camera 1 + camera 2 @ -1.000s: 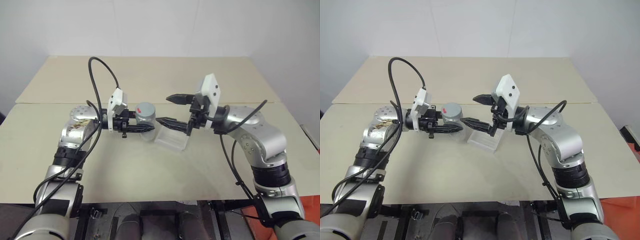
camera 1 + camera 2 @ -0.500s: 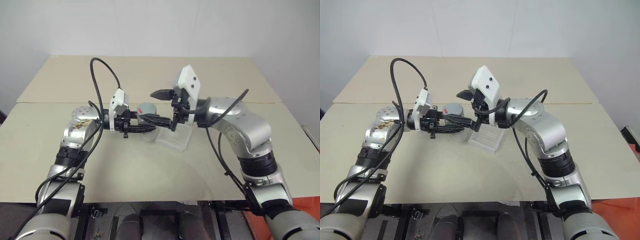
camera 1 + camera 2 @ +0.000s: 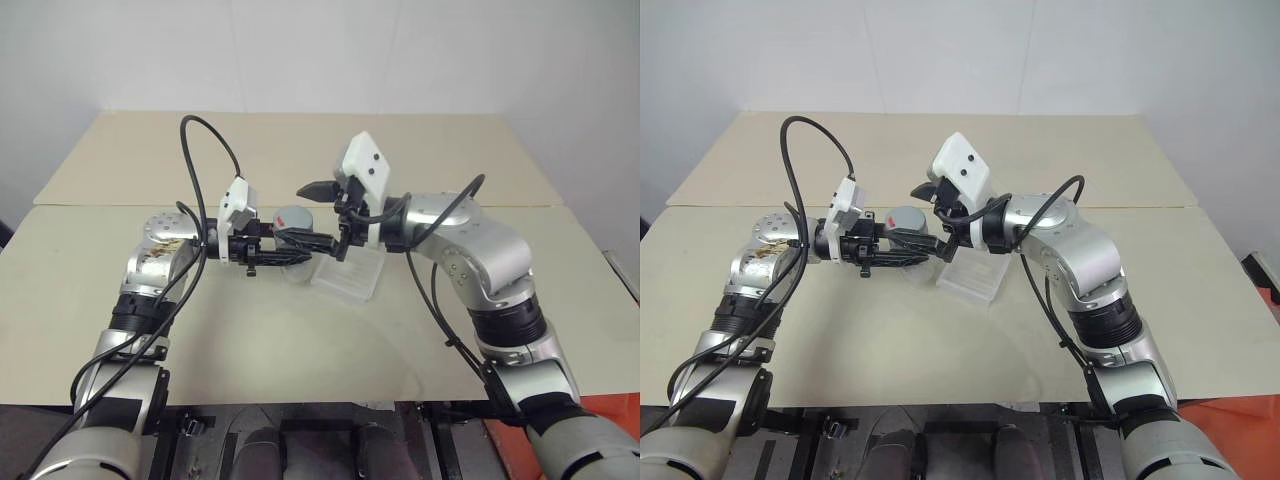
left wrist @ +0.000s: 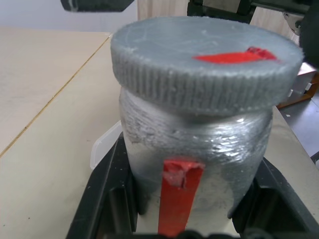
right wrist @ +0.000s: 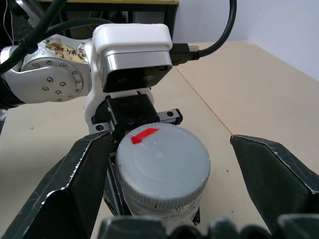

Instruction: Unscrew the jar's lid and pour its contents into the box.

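Your right gripper (image 5: 164,199) has swung in from beside the box (image 3: 348,279) and now straddles the lid (image 5: 162,162), fingers spread wide, not touching it. Your left gripper (image 3: 285,257) clamps the jar (image 4: 192,149) upright above the worktop (image 3: 300,340). You can't see the contents; the box is partly hidden behind the right gripper.

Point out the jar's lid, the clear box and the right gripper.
lid (image 5: 162,155): right wrist view, middle of its flat grey top.
box (image 3: 352,282): left eye view, its clear front wall.
right gripper (image 5: 169,174): right wrist view, midway between its open fingertips, either side of the lid.
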Controlling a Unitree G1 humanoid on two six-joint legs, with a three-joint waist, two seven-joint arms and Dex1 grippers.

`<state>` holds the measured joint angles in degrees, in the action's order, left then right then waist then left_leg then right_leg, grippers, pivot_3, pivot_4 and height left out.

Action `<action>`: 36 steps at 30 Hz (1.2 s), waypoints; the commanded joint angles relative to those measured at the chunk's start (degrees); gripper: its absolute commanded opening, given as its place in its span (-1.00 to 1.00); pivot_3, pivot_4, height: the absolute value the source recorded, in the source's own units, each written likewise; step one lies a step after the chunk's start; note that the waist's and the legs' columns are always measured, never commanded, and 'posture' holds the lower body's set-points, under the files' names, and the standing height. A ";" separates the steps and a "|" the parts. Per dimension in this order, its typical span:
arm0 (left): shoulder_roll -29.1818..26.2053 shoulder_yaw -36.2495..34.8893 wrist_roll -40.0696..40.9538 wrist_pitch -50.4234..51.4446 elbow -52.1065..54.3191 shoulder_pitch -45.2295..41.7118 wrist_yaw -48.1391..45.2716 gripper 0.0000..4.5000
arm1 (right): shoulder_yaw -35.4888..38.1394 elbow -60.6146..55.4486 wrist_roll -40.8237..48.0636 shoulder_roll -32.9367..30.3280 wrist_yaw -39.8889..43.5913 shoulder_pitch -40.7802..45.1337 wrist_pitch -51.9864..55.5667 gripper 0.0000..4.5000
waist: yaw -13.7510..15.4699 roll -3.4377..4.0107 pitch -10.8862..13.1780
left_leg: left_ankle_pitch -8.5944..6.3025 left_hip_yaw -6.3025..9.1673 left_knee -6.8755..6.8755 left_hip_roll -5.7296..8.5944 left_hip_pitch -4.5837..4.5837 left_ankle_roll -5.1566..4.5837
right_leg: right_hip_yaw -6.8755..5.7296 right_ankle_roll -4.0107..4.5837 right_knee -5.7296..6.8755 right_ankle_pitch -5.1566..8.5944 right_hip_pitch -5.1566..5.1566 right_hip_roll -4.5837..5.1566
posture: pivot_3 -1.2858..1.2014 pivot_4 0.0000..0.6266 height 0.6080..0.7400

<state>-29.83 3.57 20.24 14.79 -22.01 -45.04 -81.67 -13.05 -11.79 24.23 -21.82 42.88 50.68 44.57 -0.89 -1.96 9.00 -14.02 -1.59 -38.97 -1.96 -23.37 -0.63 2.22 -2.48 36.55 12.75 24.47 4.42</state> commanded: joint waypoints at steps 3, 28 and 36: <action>-0.56 -0.29 0.12 -1.22 1.62 -1.09 -0.12 -0.14 | 0.31 -1.15 -0.07 -0.14 0.61 1.49 0.92 0.97 | 0.00 0.00 0.00 | 0.00 0.00 0.00 0.00 0.00 0.00 | 0.00 0.00 0.00 0.00 0.00 0.00 | 0.03 -0.52 1.00; -1.23 1.25 -1.38 -2.00 1.07 1.83 -0.54 -0.14 | 9.34 0.34 4.07 -1.43 -0.06 5.66 3.07 0.23 | 0.03 0.01 0.00 | 0.00 0.00 0.01 -0.01 0.00 0.00 | 0.00 0.00 0.00 0.00 0.01 0.00 | 0.03 -0.52 1.00; -0.88 0.03 -0.70 -2.46 1.22 0.79 0.65 -0.14 | 14.57 0.25 -0.85 -8.91 -5.64 -3.47 2.46 0.23 | 0.44 0.00 0.00 | 0.00 0.00 0.00 0.02 -0.03 0.00 | -0.03 0.00 -0.10 0.00 -0.05 0.03 | 0.03 -0.52 1.00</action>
<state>-30.60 5.30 18.35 13.00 -22.03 -42.71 -81.36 -1.22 -10.62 24.71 -29.66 39.02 47.79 47.85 -0.45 -1.96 9.01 -14.02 -1.59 -38.96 -1.94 -23.43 -0.63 2.18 -2.48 36.15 12.75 24.41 4.45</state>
